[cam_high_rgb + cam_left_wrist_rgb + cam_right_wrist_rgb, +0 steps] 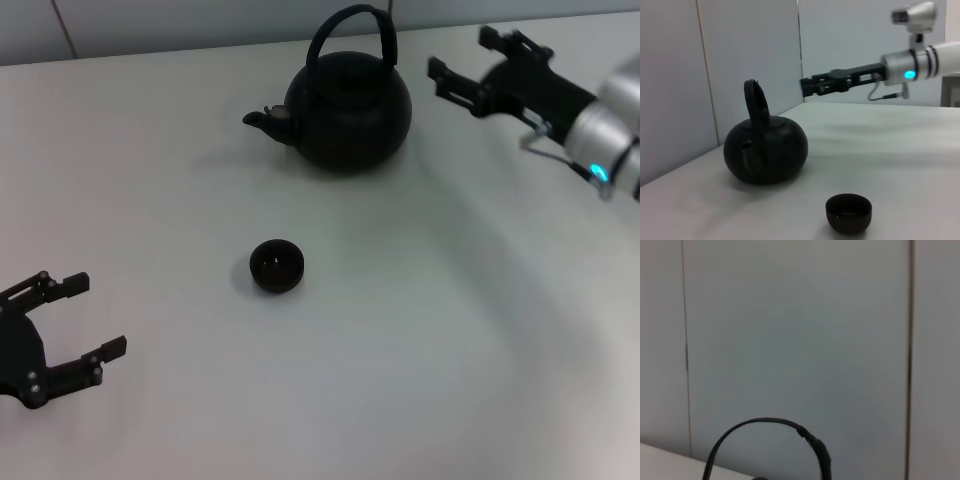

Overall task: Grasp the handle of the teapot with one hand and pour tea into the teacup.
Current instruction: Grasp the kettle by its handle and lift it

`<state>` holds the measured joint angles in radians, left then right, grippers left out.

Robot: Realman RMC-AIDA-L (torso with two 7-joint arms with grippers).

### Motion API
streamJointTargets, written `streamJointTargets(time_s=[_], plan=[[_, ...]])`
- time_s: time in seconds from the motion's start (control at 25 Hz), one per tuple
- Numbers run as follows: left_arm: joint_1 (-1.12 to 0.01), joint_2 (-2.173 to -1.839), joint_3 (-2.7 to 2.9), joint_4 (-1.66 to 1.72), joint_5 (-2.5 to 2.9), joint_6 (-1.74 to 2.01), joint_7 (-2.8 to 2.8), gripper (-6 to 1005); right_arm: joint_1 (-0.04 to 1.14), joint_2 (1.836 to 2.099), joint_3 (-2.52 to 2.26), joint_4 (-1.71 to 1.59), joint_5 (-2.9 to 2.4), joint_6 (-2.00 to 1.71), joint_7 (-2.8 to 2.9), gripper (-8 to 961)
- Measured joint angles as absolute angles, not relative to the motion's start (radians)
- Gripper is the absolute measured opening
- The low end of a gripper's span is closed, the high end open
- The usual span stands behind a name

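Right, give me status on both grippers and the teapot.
Right gripper open, beside the handle, not touching. Left gripper open, parked low at the table's left side. Teapot upright, teacup standing apart in front of it. Nothing between.

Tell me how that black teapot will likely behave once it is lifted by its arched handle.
The teapot looks thick-walled and matte, so probably heavy for its size. Hung from the tall handle, it may swing or tilt toward its spout. The handle's flat band looks stiff and should give the right gripper a firm hold, though it might pivot at its ends.
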<state>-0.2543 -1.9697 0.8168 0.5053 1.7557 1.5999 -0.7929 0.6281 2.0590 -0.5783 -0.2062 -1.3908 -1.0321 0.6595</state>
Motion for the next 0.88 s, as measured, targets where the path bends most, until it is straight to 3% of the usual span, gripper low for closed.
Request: streamJointTargets(time_s=[0.48, 0.88], plan=[[-0.255, -1.982, 0.785, 0.506, 1.755, 1.603, -0.773, 812, 0.769, 2.061, -0.658, -0.210, -1.392, -0.815, 0.728, 823], [-0.276, -1.997, 0.782, 0.506, 1.755, 1.605, -0.773, 812, 0.807, 2.067, -0.726, -0.206, -1.390, -0.722, 0.763, 822]])
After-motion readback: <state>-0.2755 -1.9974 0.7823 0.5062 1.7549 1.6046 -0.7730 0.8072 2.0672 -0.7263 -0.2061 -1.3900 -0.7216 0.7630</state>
